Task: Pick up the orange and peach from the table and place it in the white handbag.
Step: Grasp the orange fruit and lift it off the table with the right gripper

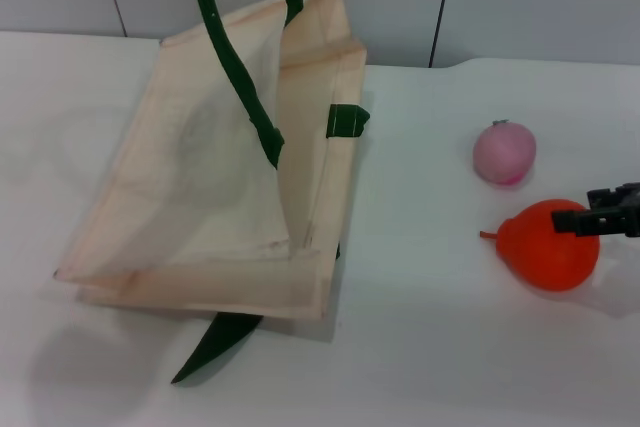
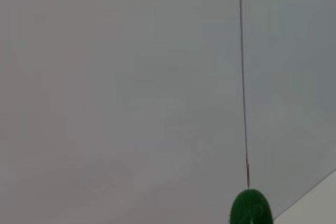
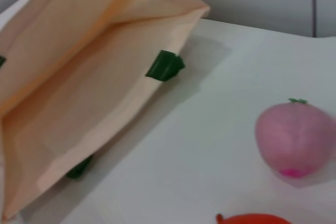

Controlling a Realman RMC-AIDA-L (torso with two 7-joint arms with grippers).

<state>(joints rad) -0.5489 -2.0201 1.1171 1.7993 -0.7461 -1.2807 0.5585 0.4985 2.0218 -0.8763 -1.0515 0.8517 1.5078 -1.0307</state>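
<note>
Leftmost on the white table [image 1: 430, 347] lies the white handbag [image 1: 200, 197], a large cream fabric tote. One of its dark green handles [image 1: 235, 67] is drawn upward out of the head view, which lifts the upper panel and leaves the mouth gaping toward the fruit. The left gripper is not visible; its wrist view shows only a grey wall and a green handle tip, but it grips the handle. The fabric looks thin and limp, likely to sag shut if let go.

Well to the right sits the peach [image 1: 504, 152], small, round and pale pink, apart from the bag and untouched.

Just nearer the robot lies the orange [image 1: 548, 244], glossy orange-red and pear-shaped, its pointed stem end facing the bag. The right gripper [image 1: 608, 218] enters from the right edge, hanging over or touching the fruit's far side; whether it is released or clenched cannot be told.

Its shiny skin will probably be slippery, so a grasp across the widest, rounded part should hold best, not the tapering tip.
</note>
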